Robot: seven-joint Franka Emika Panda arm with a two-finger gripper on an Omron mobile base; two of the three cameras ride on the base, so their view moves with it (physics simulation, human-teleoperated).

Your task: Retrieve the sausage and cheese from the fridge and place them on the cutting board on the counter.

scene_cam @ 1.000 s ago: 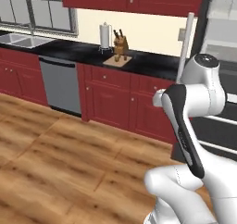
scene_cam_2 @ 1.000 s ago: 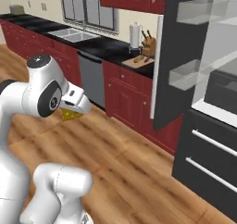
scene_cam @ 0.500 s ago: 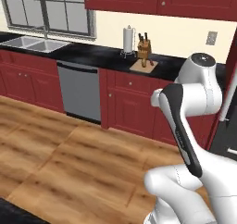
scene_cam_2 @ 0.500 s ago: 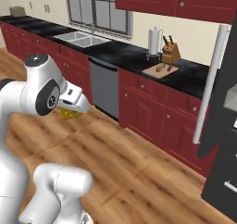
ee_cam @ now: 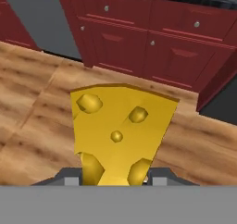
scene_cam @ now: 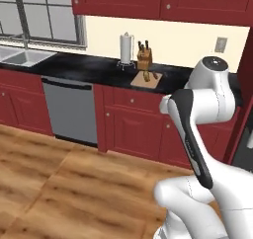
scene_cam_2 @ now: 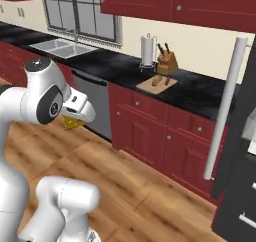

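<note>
Gripper [scene_cam_2: 75,120] is clamped on the cheese [ee_cam: 118,131], its jaws pressed against the wedge's lower sides in the hand view, with the yellow block standing up between them and its holes facing the camera. From the right base view the cheese [scene_cam_2: 71,122] peeks out just under the white hand, hanging over the wooden floor [scene_cam_2: 125,181] in front of the red cabinets [scene_cam_2: 165,136], well apart from the table [scene_cam_2: 195,88]. On that black table lies the cutting board [scene_cam_2: 157,84], just in front of the knife block [scene_cam_2: 167,62], with the paper towel roll [scene_cam_2: 148,50] beside the block on its window side. A small brown thing [scene_cam_2: 156,79] sits on the board, likely the sausage, though it is too small to tell for sure. In the left base view the board [scene_cam: 146,79] shows in the same spot below the block [scene_cam: 144,58], beyond the arm. The sink [scene_cam_2: 62,48] lies farther along the table from the board, under the window, with the dishwasher [scene_cam_2: 97,108] between sink and board below the top. At the right edge stands the fridge [scene_cam_2: 240,161] with its long silver handle [scene_cam_2: 224,111], well away from the board.
</note>
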